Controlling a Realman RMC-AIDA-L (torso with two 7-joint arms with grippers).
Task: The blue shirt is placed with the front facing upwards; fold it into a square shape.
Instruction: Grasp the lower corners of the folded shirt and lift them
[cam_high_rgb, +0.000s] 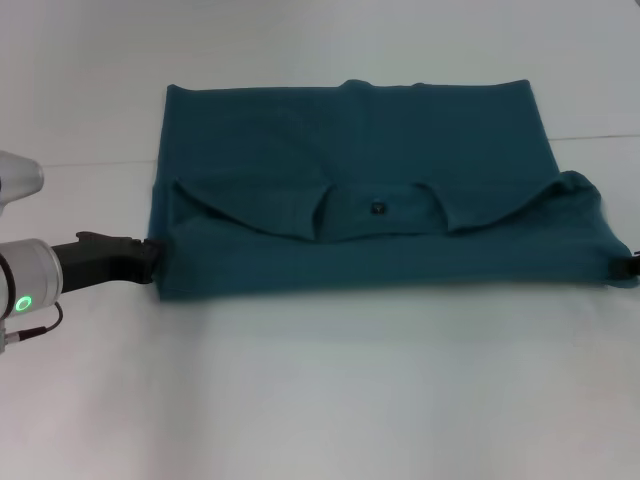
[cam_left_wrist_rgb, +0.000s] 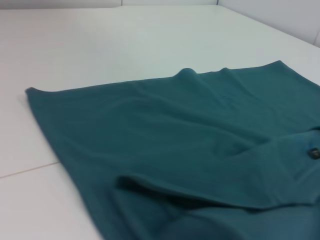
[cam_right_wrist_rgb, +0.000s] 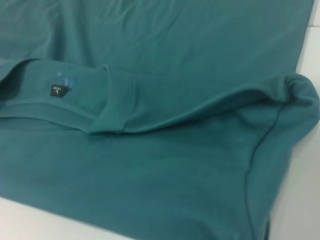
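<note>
white table (cam_high_rgb: 330, 400) carries the folded blue shirt (cam_high_rgb: 360, 215), left gripper (cam_high_rgb: 150, 258) alongside.

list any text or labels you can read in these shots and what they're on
"L" stands on the small dark label inside the collar of the blue shirt, seen from the right wrist view.
A line of smaller print above the "L" on that label is too small to read.
In the head view the label is only a dark spot, unreadable.
No other text shows.
</note>
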